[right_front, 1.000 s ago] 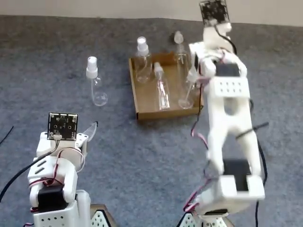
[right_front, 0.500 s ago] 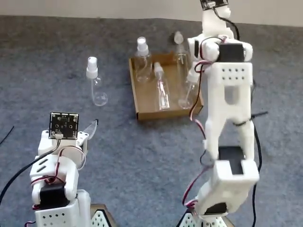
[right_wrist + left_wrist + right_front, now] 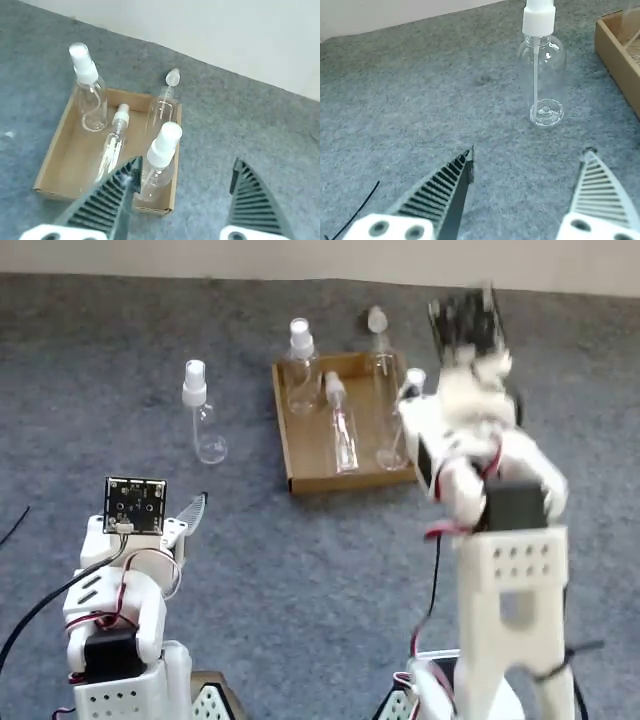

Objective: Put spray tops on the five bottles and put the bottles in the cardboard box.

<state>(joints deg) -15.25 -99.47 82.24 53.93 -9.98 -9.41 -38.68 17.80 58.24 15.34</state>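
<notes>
The cardboard box (image 3: 312, 462) lies at mid-table. Several clear bottles with white spray tops stand in it: a round one (image 3: 300, 375) at the far left corner, a slim one (image 3: 342, 430) in the middle, a tall one (image 3: 380, 350) at the back and one (image 3: 398, 430) by the right wall. My right gripper (image 3: 186, 165) hangs open above the box (image 3: 54, 152), over that right-hand bottle (image 3: 161, 157), holding nothing. A further capped bottle (image 3: 203, 415) stands on the carpet left of the box. My left gripper (image 3: 527, 154) is open, short of this bottle (image 3: 542, 65).
Grey carpet (image 3: 300, 570) covers the table, with a pale wall along the far edge. The right arm's white body (image 3: 500, 540) rises over the near right side. A black cable (image 3: 10, 530) lies at the left edge.
The right arm has pulled back from the box toward the near side and lifted, uncovering the bottle by the box's right wall. The left arm has not moved.
</notes>
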